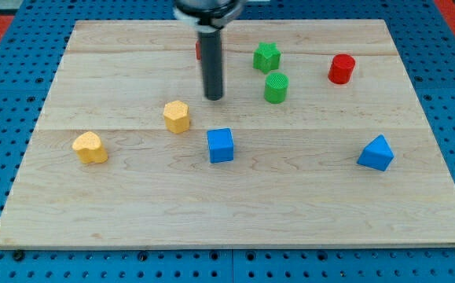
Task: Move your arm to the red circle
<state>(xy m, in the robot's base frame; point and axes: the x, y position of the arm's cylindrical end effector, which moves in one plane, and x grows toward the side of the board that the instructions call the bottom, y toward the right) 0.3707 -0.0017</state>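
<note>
The red circle point(341, 69) is a short red cylinder standing near the view's top right of the wooden board point(227, 196). My tip point(214, 97) is the lower end of a dark rod near the board's top centre, well to the left of the red circle. The tip touches no block. A green cylinder point(276, 88) and a green star-like block point(266, 57) stand between the tip and the red circle. A second red block point(199, 50) is mostly hidden behind the rod.
A yellow hexagon block point(177, 116) lies below and left of the tip. A blue cube point(220, 145) is just below the tip. A yellow heart-like block point(90, 147) lies at the left, a blue triangular block point(376, 153) at the right.
</note>
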